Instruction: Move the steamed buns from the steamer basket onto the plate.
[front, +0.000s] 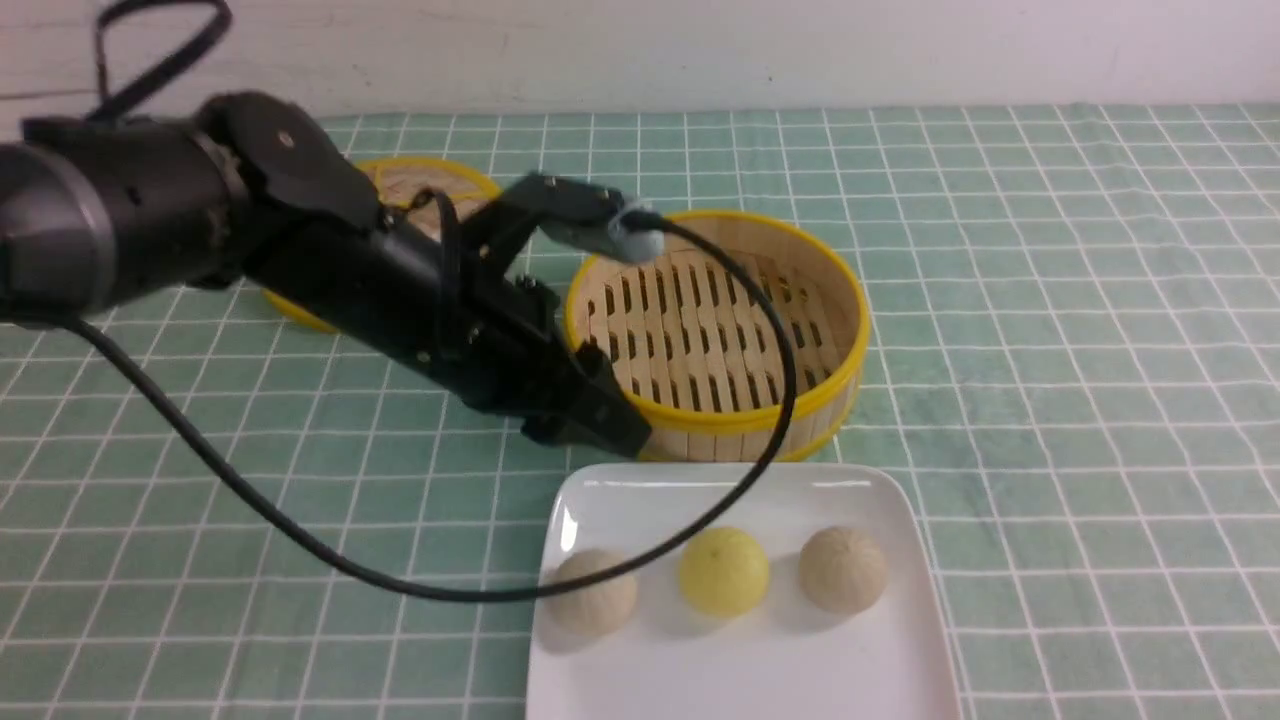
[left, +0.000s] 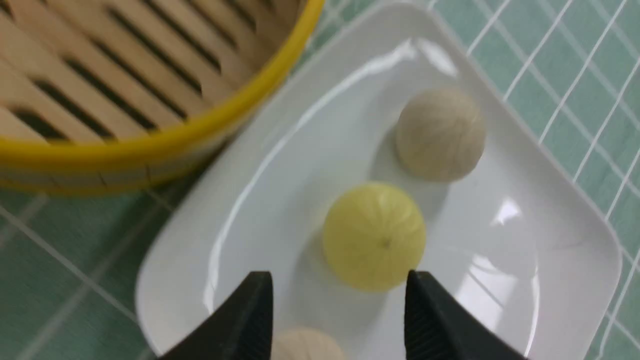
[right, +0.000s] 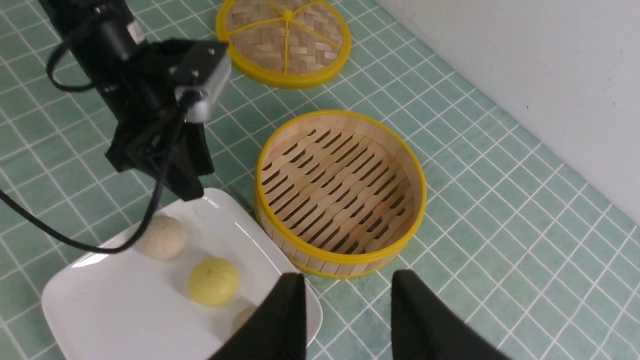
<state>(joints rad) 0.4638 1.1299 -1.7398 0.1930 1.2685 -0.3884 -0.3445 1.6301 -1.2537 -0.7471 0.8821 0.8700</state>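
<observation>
buns (front: 725, 572): round, two beige, one yellow | left tool (left: 339, 285): spread | right tool (right: 348, 282): spread

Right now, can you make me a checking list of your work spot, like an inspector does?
Surface: green table with a pale grid.
Job's things: yellow bun between two beige buns, all on the white plate; steamer basket has no buns in it.
Clutter: woven lid left of the basket.
Grippers: left gripper open, holding nothing; right gripper open, holding nothing.
Cables: black cable loops from the left arm, in front of basket and plate.
Surroundings: pale wall behind.
</observation>
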